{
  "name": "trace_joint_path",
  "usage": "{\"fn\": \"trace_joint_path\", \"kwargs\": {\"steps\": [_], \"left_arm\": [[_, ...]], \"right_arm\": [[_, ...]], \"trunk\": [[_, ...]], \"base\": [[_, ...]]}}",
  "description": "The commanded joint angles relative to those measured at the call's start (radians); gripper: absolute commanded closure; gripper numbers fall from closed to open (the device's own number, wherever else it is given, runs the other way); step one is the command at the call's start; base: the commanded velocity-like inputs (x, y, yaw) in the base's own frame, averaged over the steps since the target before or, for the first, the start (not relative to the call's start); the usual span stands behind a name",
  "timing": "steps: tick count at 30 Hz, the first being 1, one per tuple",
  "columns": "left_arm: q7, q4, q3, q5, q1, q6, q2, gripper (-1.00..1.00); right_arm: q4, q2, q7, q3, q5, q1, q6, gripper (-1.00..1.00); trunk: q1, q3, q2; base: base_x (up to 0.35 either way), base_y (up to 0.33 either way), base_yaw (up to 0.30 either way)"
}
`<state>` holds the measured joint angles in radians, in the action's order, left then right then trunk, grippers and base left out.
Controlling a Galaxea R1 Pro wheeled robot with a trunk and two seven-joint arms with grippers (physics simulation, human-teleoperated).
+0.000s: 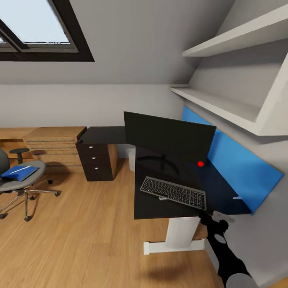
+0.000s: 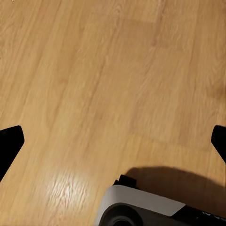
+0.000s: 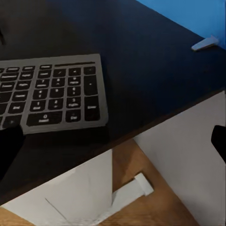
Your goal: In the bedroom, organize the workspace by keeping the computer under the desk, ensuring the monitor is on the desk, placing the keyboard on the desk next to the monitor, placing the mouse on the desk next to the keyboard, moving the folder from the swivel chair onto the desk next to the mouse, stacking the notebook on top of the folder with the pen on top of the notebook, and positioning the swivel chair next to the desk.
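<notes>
Head view: we judge the folder (image 1: 19, 172) on the chair (image 1: 24, 180) light, stiff; grip an edge. Both grippers are wide, empty.

Under my right gripper (image 3: 113, 141), whose fingertips are black, the desk (image 3: 155, 70) top is glossy black. Beside my fingers on it, the keyboard (image 3: 52, 92) is silver-grey with dark keys and pale lettering. Beyond it stands the monitor (image 1: 168, 136), black-screened with one small red light at a lower corner. Behind that the back panel (image 1: 240, 160) is bright blue, and the desk's leg (image 3: 84, 188) below me is white. Far off to my left, the swivel chair (image 1: 24, 180) is grey with a blue folder (image 1: 19, 173) on its seat. Beneath my left gripper (image 2: 113, 141), also black-tipped, the floor (image 2: 103, 84) is warm honey wood with plank grain.
</notes>
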<state>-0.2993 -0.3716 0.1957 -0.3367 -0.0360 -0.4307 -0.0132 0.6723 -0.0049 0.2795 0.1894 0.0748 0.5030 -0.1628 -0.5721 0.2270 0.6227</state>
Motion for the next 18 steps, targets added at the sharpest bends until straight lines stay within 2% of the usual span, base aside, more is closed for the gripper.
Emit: {"fn": "trace_joint_path", "kwargs": {"steps": [1, 4, 7, 18], "left_arm": [[-0.008, 0.0, 0.008, -0.005, -0.001, -0.003, 0.001, -1.0], [-0.008, 0.0, 0.008, -0.005, -0.001, -0.003, 0.001, -1.0], [-0.008, 0.0, 0.008, -0.005, -0.001, -0.003, 0.002, -1.0], [-0.009, 0.0, 0.008, -0.005, -0.001, -0.003, 0.002, -1.0]], "right_arm": [[-0.023, -0.004, -0.012, 0.002, 0.012, 0.008, -0.002, -1.0], [-0.115, -0.024, -0.083, 0.011, 0.019, 0.034, 0.005, -1.0], [-0.147, -0.034, -0.112, 0.014, 0.026, 0.047, 0.007, -1.0], [-0.157, -0.046, -0.12, 0.019, 0.028, 0.051, 0.007, -1.0]], "trunk": [[-0.001, 0.001, 0.001], [-0.001, 0.001, 0.001], [-0.001, 0.001, 0.001], [-0.001, 0.001, 0.001]], "base": [[0.206, 0.0, 0.0], [0.271, 0.0, 0.0], [0.305, -0.002, 0.0], [0.32, -0.075, 0.0]]}}
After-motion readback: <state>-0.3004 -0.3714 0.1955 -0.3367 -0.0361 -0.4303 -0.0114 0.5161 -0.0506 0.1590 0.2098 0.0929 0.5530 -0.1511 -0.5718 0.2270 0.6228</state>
